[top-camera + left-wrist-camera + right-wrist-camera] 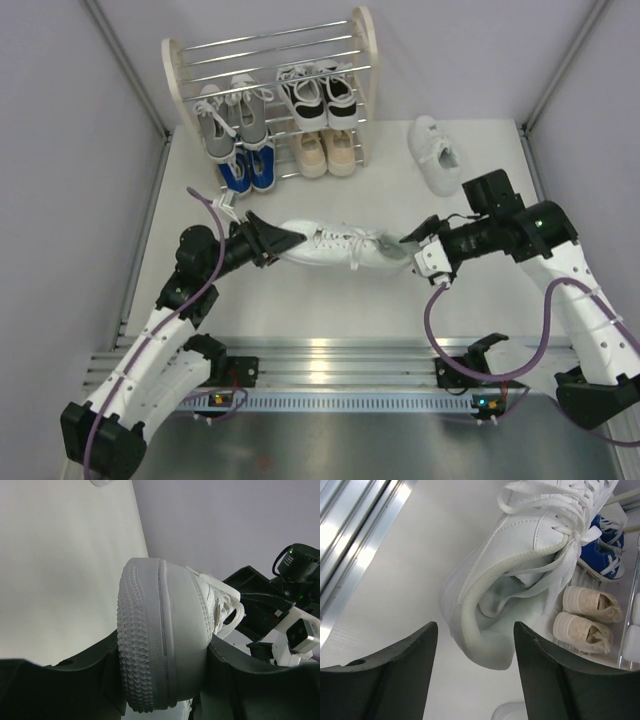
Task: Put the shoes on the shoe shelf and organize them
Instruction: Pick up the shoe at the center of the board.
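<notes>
Top external view: the shoe shelf [270,55] stands at the far end of the counter [330,310]. The grey pair [232,120] and black-and-white pair [320,95] sit on a middle tier, the blue pair [250,170] and beige pair [325,150] sit below, and the top rods look bare. I judge that is where the white pair belongs.

The held white shoe [335,245] hangs sideways above mid-counter between the arms. The left gripper [288,240] is clamped on its toe, sole and upper pinched between the fingers. The right gripper [412,246] is spread wide, with the heel between its fingers and a gap on both sides.

To do this well, the right should probably close on the heel collar, not the loose laces. The shoe can then be carried level over the lower pairs and its sole set across two rods. The second white shoe [437,152] lies near the shelf's right side.

The held shoe hangs well above the counter. The shelf's lowest part is hidden behind shoes and rods. The left wrist view shows the toe, tread and some laces, plus the counter and the right gripper.
</notes>
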You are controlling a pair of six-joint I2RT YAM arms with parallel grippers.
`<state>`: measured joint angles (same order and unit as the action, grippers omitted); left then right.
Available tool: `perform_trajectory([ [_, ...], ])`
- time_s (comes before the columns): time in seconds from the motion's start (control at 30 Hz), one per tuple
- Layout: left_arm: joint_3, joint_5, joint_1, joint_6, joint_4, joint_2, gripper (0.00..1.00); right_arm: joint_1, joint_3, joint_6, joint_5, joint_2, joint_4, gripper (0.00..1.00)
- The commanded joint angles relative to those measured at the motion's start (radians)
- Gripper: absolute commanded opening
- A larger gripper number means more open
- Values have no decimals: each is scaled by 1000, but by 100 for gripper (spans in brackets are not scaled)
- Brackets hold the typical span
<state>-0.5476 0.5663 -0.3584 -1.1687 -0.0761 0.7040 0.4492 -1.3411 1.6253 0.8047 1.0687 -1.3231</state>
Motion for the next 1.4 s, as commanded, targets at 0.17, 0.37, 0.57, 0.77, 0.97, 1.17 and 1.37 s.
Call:
perform_trajectory([
  [0.17,-100,98,26,-69,-169,45,0,65,-20,243,-134,-6,-172,59],
  [0.37,-176,153,36,-11,-70,95,0,141,-36,257,-248,27,-174,56],
  [0.57,-264,224,62,47,10,160,0,227,43,292,-358,20,-174,50],
  [0.77,-281,300,85,44,-4,201,0,233,63,326,-456,-22,-153,46],
  [0.97,-282,328,87,52,-13,210,0,224,-32,196,-289,-38,-140,63],
  [1.17,-281,325,98,60,4,186,0,151,-145,-193,6,-72,-29,75],
  [1.37,-273,317,99,37,-25,158,0,40,23,-798,59,-167,309,89],
])
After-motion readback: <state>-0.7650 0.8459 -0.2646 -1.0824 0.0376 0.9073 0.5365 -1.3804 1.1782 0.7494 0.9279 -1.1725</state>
